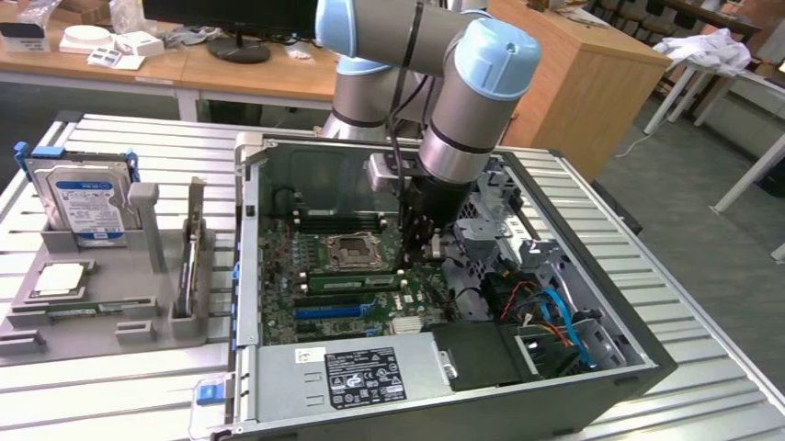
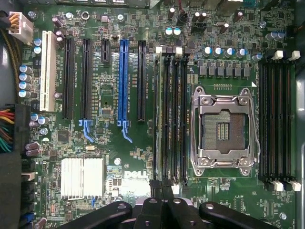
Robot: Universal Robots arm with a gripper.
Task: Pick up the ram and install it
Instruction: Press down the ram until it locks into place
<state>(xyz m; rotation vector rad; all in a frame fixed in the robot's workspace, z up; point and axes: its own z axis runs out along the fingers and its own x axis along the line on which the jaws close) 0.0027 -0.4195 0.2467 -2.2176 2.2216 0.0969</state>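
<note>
On the exterior view's left, a grey holder [image 1: 105, 308] on the slatted table [image 1: 687, 331] carries an upright hard drive [image 1: 84, 197] and a silver square chip [image 1: 62, 278]. A thin green strip lies in front of the chip, too small to name.

Next comes the open computer case [image 1: 252, 276], with its motherboard [image 1: 285, 308] facing up. The ram [image 1: 349, 281] sits on edge in a black slot just beside the empty processor socket [image 1: 353, 250], between that socket and the blue slot [image 1: 334, 310]. Its long axis runs across the exterior view from left to right, parallel to the blue slot. In the wrist view it is seen edge-on as a narrow band [image 2: 172, 114] among the black slots, and I can't make out how deep it is seated.

The gripper [image 1: 424, 257] hangs from the arm [image 1: 472, 101] over the right end of the ram. Its fingers [image 2: 156, 191] are pressed together with nothing between them, their tips at the end of the slot bank. The arm hides part of the board's right side, and I can't tell whether the tips touch the ram.

Farther right, blue and orange cables [image 1: 552, 317] lie tangled in the drive bay.
</note>
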